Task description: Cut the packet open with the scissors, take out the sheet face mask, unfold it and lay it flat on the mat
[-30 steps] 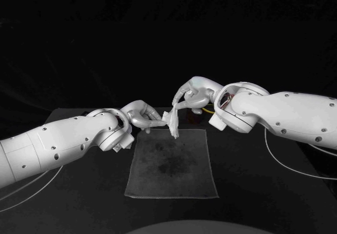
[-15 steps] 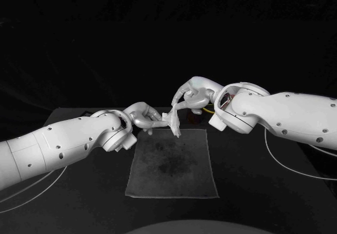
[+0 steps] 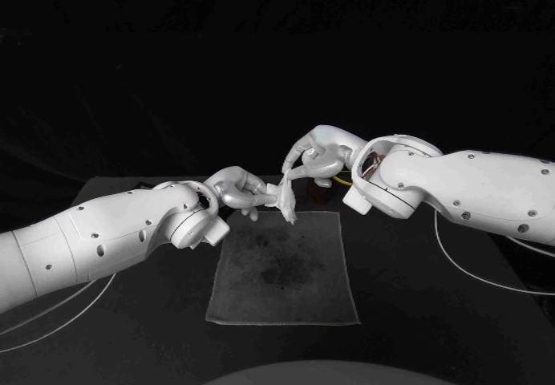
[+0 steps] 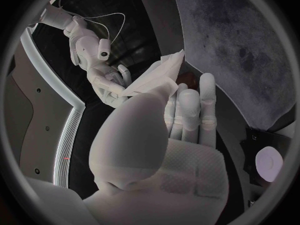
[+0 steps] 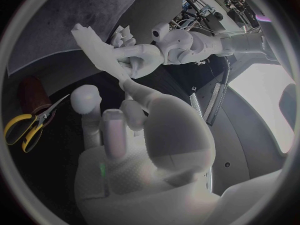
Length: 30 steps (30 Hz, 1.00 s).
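The folded white sheet mask (image 3: 283,202) hangs in the air over the far end of the grey mat (image 3: 283,277). My left hand (image 3: 241,191) pinches its near edge from the left. My right hand (image 3: 314,160) pinches its upper edge from above. The left wrist view shows the mask (image 4: 153,77) as a folded wedge between my left hand's fingers (image 4: 187,105) and my right hand (image 4: 105,82). In the right wrist view the mask (image 5: 97,50) runs between my left hand (image 5: 142,52) and my right hand's fingertips (image 5: 128,87). Yellow-handled scissors (image 5: 28,130) lie on the table by the mat.
The scissors' yellow handles (image 3: 329,183) peek out behind my right hand at the mat's far right corner. A dark red object (image 5: 28,92) lies beside the scissors. A small white round thing (image 4: 270,165) sits on the black table off the mat's side.
My left arm and hand have edged right, closer to the mask, and the mask's lower end has lifted slightly. My right hand has stayed put.
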Available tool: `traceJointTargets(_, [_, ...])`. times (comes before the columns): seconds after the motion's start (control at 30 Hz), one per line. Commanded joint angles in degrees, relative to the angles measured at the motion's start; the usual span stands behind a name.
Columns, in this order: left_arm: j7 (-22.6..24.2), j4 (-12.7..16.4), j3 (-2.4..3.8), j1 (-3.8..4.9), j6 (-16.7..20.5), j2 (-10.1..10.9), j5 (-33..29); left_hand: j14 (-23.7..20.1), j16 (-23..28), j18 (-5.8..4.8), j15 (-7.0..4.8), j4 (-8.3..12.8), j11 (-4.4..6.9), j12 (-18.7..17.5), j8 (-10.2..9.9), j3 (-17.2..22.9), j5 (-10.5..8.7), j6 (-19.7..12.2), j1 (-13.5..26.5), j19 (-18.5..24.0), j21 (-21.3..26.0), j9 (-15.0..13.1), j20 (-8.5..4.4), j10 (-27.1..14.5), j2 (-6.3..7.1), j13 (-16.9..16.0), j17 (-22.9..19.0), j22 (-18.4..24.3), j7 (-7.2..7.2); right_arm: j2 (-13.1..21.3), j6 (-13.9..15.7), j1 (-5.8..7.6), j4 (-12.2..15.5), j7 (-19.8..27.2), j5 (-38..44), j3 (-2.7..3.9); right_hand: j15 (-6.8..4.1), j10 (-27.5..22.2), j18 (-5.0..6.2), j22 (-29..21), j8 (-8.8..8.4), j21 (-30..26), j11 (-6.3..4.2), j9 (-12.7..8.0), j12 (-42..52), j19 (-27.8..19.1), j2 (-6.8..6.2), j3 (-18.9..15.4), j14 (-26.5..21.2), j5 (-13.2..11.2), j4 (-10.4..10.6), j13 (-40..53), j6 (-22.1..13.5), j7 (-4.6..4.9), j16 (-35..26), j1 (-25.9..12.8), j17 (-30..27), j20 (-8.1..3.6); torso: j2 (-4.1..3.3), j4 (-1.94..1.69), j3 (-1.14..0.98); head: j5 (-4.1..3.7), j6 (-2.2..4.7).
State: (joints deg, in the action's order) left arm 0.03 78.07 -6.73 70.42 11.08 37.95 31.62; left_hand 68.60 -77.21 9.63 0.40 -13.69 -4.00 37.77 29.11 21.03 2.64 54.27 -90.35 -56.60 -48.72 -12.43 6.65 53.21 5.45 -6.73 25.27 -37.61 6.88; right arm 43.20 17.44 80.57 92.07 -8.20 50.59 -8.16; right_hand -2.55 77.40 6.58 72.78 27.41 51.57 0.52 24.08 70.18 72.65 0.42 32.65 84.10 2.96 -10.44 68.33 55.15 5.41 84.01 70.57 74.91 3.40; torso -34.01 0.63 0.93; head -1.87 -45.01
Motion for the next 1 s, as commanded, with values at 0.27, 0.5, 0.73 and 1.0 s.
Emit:
traceJointTargets(0.27, [1.6,-0.2,0.04,-0.01,-3.8,0.1,-0.4,3.5,-2.6,0.85,-0.99,3.0,0.84,-1.8,2.4,8.5,0.16,0.7,1.3,0.1,-3.6,-2.8,-1.52,4.0,1.76,0.8,6.6,-3.0,0.04,0.7,0.7,-0.06,-0.4,1.2,-0.1,0.05,-0.49,0.4,0.95,0.1,0.29,0.2,0.16,0.1,0.3,0.4,0.12,0.6,3.1,-0.1,0.0,0.0,0.4,-0.11,0.3,-0.3,2.9,-0.13,0.03,-0.01,0.00,0.03,-0.10])
traceJointTargets(0.5, [0.5,-0.4,0.04,-0.01,-4.4,0.2,2.9,4.0,-2.9,0.85,-1.02,3.8,0.88,-1.5,2.7,10.2,0.14,0.4,2.6,0.2,-4.2,-3.5,-1.55,4.9,2.37,0.6,7.6,-3.5,0.07,1.2,0.5,-0.06,-0.8,2.5,-0.5,0.13,-0.49,0.4,0.94,0.1,0.30,0.2,0.16,0.0,0.4,0.5,0.12,0.6,3.1,-0.1,0.0,0.0,0.4,-0.11,0.3,-0.3,2.9,-0.13,-0.01,0.00,-0.04,-0.07,-0.10])
traceJointTargets(0.73, [0.1,-0.8,0.05,-0.01,-4.1,0.2,3.9,4.6,-3.3,0.86,-1.13,4.1,1.03,-0.6,3.2,10.5,0.12,0.0,3.9,0.1,-4.5,-4.3,-1.57,5.9,2.78,0.2,8.6,-3.8,-0.03,1.7,0.0,-0.02,-0.6,3.0,-0.5,0.33,-0.50,0.5,0.94,0.1,0.30,0.2,0.15,0.0,0.4,0.5,0.12,0.7,3.1,-0.1,0.0,0.0,0.4,-0.12,0.3,-0.2,2.9,-0.14,0.01,0.01,-0.02,-0.10,-0.18])
traceJointTargets(1.0, [-0.1,-1.2,0.05,0.00,-3.4,0.1,5.4,4.9,-3.4,0.87,-1.21,4.1,1.18,-0.3,3.6,10.5,0.13,-0.1,4.4,0.0,-4.5,-4.8,-1.58,6.1,2.74,0.1,9.2,-3.8,-0.22,2.4,-0.7,0.13,-0.2,3.2,-0.4,0.64,-0.50,0.5,0.91,0.2,0.31,0.4,0.15,0.0,0.4,0.6,0.12,0.7,3.1,-0.1,-0.1,0.1,0.4,-0.12,0.3,-0.2,2.9,-0.15,0.00,-0.01,-0.02,-0.17,-0.11])
